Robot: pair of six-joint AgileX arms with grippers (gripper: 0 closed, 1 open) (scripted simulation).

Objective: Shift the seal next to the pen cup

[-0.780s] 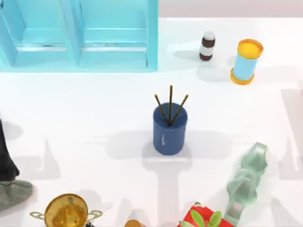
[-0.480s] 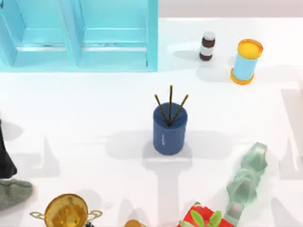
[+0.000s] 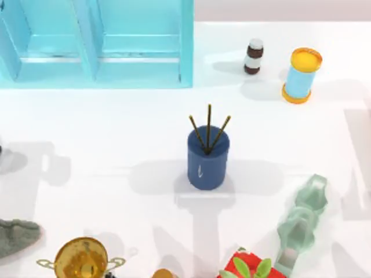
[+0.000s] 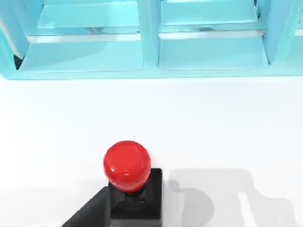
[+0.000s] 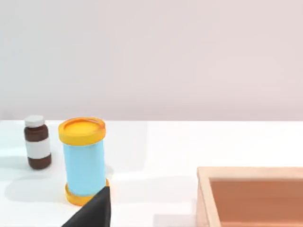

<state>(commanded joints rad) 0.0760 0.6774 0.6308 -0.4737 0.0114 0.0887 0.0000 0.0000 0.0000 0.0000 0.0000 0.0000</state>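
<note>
The pen cup [image 3: 207, 156], dark blue with three brown sticks, stands upright in the middle of the table. The seal [image 4: 127, 165], a red ball knob on a black square base, sits upright and close in the left wrist view, in front of the blue shelf unit [image 4: 151, 52]. A dark part of my left gripper [image 4: 90, 213] lies right beside the seal's base; I cannot tell whether it touches it. My right gripper [image 5: 93, 210] is parked near the light-blue cylinder [image 5: 84, 161].
A brown bottle [image 3: 253, 56] and the light-blue cylinder [image 3: 301, 75] stand at the back right. A grey-green lump [image 3: 16, 236], a gold trophy [image 3: 81, 259], a red item with leaves [image 3: 249, 267] and a translucent green object [image 3: 301, 223] line the front. A wooden box [image 5: 253, 196] lies near my right gripper.
My left arm's dark shape at the top view's left edge has slid out of that view to the left, and its shadow has shifted. The pen cup has not moved.
</note>
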